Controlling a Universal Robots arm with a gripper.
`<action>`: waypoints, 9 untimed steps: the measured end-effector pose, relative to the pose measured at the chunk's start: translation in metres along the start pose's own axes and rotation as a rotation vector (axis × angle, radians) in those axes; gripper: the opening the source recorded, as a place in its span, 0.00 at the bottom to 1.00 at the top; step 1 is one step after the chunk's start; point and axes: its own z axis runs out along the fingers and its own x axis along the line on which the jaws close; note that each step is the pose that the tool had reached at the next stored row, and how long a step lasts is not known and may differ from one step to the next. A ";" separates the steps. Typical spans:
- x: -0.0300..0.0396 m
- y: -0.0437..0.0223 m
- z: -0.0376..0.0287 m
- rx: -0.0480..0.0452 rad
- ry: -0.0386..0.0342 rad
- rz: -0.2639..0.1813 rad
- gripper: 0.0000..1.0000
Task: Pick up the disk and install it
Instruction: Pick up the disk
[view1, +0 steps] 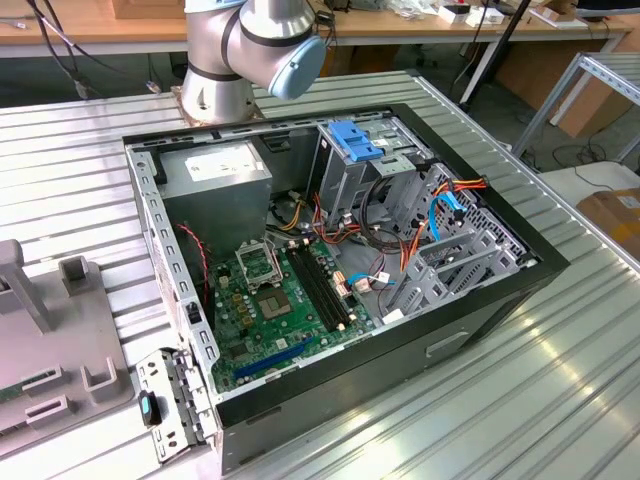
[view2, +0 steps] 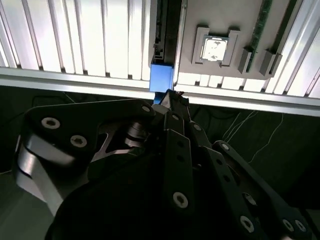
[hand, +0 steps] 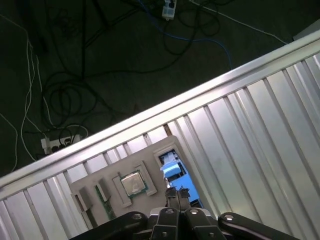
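Ribbed aluminium is running right across the tabletop (view1: 540, 400), and at the exterior view's left a grey fixture plate (view1: 70, 350) is sitting on it. Next along, the open computer case (view1: 500, 300) is lying on its side. It is showing its power-supply box (view1: 215, 170), then the green motherboard (view1: 265, 300), then the metal drive cage (view1: 340, 185) with its blue latch (view1: 355, 140). The robot arm (view1: 250, 45) is standing behind the case.

Over to the wrist views: the disk (view2: 161, 79) is resting at the edge of that grey plate, just beside the processor chip (view2: 215, 49) and near the tabletop's edge, its blue carrier showing. The gripper (view2: 172, 95) is poised right over it, tips pressed together and carrying nothing. Whether it is touching the carrier, I cannot tell.
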 end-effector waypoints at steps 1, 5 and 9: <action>0.0000 0.0000 0.0000 0.0001 0.0003 -0.010 0.11; -0.0002 0.0001 0.0000 0.0001 0.0020 -0.052 0.11; -0.0002 0.0001 0.0000 0.0002 0.0022 -0.058 0.11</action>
